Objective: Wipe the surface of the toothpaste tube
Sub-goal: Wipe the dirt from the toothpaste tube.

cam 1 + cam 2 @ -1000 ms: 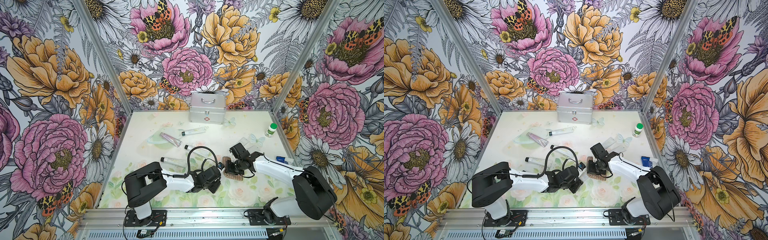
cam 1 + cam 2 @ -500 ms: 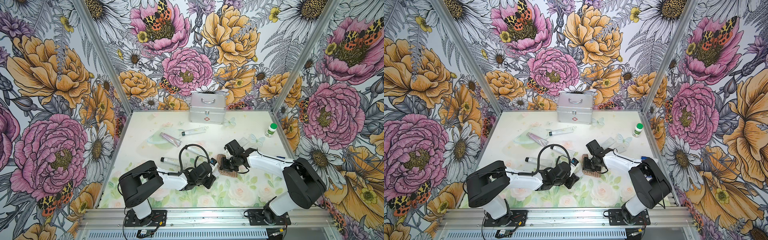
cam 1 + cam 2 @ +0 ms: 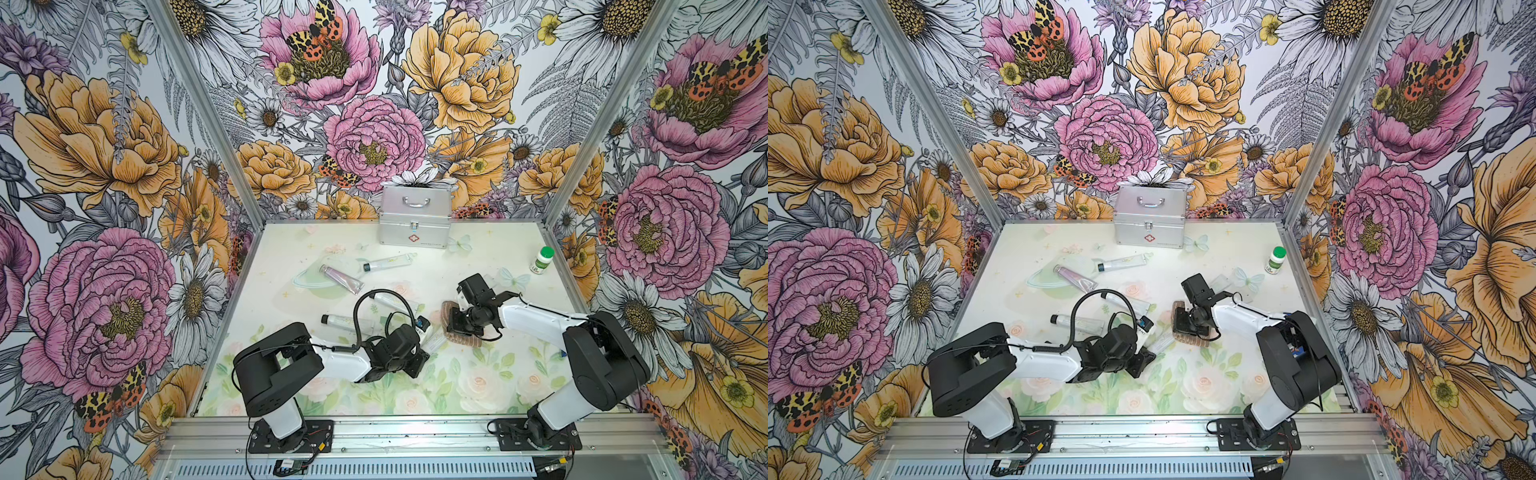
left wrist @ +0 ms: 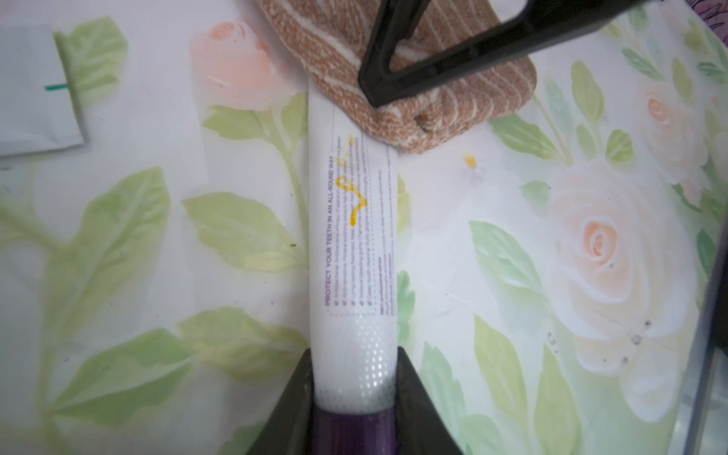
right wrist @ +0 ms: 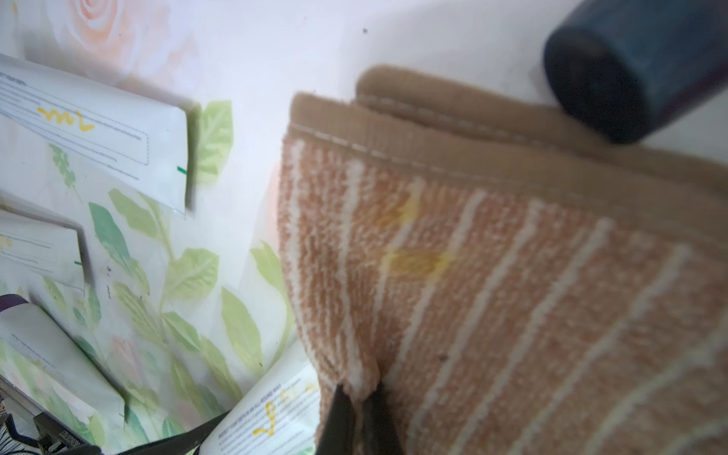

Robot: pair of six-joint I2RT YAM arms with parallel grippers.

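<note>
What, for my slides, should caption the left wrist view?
Left claw grips yellow-marked toothpaste tube; striped towel overlaps its far end.

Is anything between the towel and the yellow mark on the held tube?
Nothing visible: the brown striped towel, pinched by the right end effector, overlaps the white toothpaste tube just beside its yellow scribble.

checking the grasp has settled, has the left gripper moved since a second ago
Yes. The left gripper, shut on the white toothpaste tube, has shifted leftward and slightly back toward the silver metal case, away from the white green-capped bottle.
</note>
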